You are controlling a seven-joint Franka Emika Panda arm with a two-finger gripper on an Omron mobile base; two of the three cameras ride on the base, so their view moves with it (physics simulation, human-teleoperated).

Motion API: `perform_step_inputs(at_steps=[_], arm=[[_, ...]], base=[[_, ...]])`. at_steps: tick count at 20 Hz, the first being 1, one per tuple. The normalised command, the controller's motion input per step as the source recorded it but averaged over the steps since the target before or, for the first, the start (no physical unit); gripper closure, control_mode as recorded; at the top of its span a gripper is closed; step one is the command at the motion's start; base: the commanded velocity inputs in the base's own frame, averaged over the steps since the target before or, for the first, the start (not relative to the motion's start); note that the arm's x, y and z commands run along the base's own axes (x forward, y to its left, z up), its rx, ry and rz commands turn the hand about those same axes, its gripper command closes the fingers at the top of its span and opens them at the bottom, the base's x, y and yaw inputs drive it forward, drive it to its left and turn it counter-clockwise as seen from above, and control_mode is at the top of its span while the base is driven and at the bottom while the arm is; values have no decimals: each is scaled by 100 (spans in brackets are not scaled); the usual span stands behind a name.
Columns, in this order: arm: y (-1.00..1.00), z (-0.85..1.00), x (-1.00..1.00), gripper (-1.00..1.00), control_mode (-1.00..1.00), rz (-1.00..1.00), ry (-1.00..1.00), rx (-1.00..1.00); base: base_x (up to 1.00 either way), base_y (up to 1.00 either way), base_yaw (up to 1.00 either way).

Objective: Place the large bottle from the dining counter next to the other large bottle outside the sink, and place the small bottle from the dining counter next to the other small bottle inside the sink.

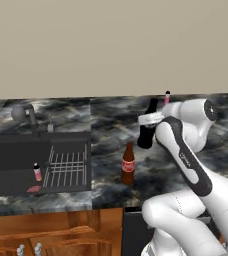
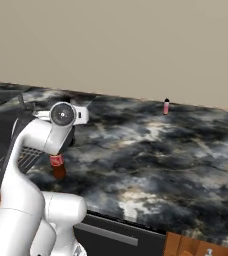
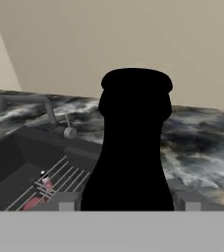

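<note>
Pincer (image 1: 147,120) set wide around the large black bottle (image 1: 146,136), one light grey tip on either side of the body in the hand view. No background shows between tips and glass there. Cannot tell whether the jaws actually press on it. Cannot tell either whether the bottle's base rests on the surface (image 1: 111,125) or hangs just above.

Black bottle tilted, over the marbled surface to the right of the sink (image 1: 16,150) and outside the basin. Sits near the brown bottle with the red label (image 1: 128,167), behind it and slightly to its right, not touching. Brown bottle upright, just beside the basin's right rim.

Tiny pinkish bottle with a dark cap (image 1: 167,96) upright at the far edge of the surface, close to the wall and well apart from the sink.

Second tiny pink bottle (image 1: 37,171) upright inside the black basin, just left of the metal grid rack (image 1: 68,167). Grey curved faucet (image 1: 28,116) behind the basin.

From the hand camera: black bottle (image 3: 133,147) dead centre, sink (image 3: 15,162) and faucet (image 3: 45,106) off to its left.
</note>
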Motion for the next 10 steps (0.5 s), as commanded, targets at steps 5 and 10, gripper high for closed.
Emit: perform_step_inputs(at_steps=[5, 10], arm=[[0, -8, -1, 100, -100, 19, 14, -6], [-2, -12, 0, 100, -100, 15, 18, -7]], base=[[0, 0, 0], [0, 0, 0]])
